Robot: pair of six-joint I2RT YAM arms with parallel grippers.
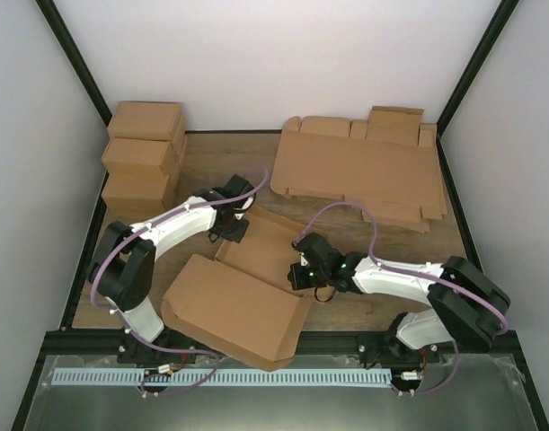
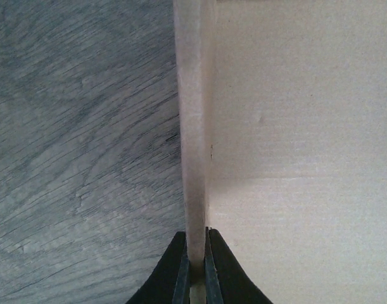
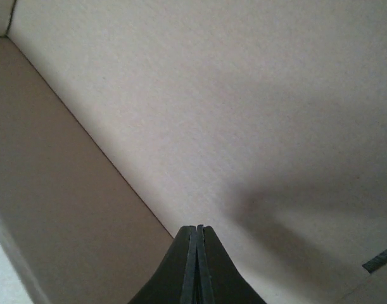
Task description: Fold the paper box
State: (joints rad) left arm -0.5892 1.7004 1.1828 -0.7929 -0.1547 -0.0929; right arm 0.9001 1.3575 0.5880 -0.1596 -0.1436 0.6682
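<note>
Wood-grain table [image 2: 85,158]; left hand [image 2: 195,253] tight on matte paper box [image 2: 294,126] wall, right hand [image 3: 197,231] closed.

we see the paper box [image 1: 243,310] in plain brown, the tabletop [image 1: 229,157] in grey-brown woodgrain, and white arms [image 1: 180,223] trailing purple cables [image 1: 349,203].

My top camera hangs above and behind me, facing down and away, far enough back to take in the whole table [image 1: 225,153]. My left wrist camera looks along my left gripper [image 2: 195,269], very close, onto a wall edge of the paper box [image 2: 294,126], with bare wood to its left. My right wrist camera, just as close, looks past my right gripper [image 3: 197,256] into that box's inside. All three views share the box.
</note>
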